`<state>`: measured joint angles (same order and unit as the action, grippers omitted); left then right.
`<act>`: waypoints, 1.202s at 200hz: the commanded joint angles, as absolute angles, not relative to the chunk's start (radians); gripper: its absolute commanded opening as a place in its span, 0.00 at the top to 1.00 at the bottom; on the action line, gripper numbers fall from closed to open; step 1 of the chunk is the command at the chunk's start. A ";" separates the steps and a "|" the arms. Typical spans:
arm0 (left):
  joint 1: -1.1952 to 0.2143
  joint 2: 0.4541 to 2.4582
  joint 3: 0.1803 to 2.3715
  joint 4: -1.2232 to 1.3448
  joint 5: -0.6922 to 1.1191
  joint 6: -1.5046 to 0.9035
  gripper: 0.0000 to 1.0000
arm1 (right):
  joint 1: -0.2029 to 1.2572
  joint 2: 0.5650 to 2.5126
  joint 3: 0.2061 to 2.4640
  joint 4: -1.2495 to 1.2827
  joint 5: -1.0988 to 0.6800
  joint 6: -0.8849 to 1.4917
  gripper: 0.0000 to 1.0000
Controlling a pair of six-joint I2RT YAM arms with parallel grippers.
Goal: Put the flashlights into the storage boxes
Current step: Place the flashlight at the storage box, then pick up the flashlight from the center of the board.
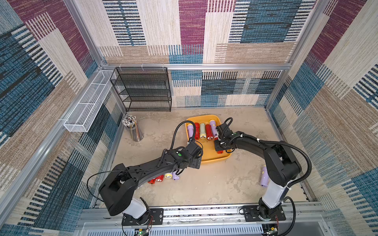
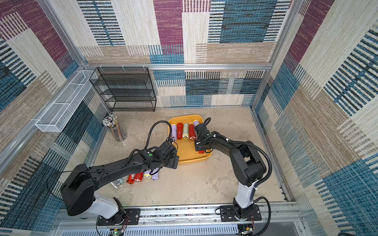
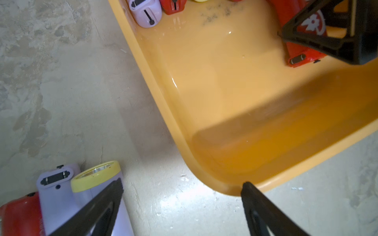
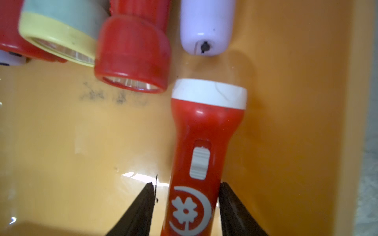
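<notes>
right gripper (image 4: 186,183): jaws apart, straddling red flashlight (image 4: 204,126) lying in tray (image 4: 61,132)
left gripper (image 3: 183,181): spread wide, empty, above tray corner

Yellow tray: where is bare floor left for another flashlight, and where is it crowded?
Free: the yellow tray's near half, between the far row of flashlights, the left wall and the white-headed red flashlight by the right wall. Crowded: that far row, and around the right claw.
</notes>
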<state>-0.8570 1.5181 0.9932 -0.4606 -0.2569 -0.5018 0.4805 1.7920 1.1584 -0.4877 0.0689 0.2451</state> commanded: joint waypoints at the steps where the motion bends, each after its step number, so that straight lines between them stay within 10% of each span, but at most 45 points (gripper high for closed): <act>1: -0.851 1.528 1.002 -0.458 -0.243 -0.486 0.06 | 0.481 1.765 1.167 -0.496 0.062 0.241 0.41; 93: -0.848 1.436 0.946 -0.488 -0.233 -0.536 0.08 | 0.484 1.508 1.110 -0.540 0.000 0.279 0.35; 167: -0.849 1.170 0.783 -0.663 -0.324 -0.652 0.07 | 0.563 1.294 0.955 -0.528 -0.091 0.296 0.00; 240: -0.850 1.128 0.726 -0.676 -0.255 -0.714 0.08 | 0.775 1.139 0.805 -0.499 -0.197 0.421 0.00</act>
<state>-0.8509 1.1160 0.7368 -0.6792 -0.2810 -0.6785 0.7357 1.1835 0.8490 -0.5392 -0.1352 0.3515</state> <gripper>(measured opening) 0.932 0.995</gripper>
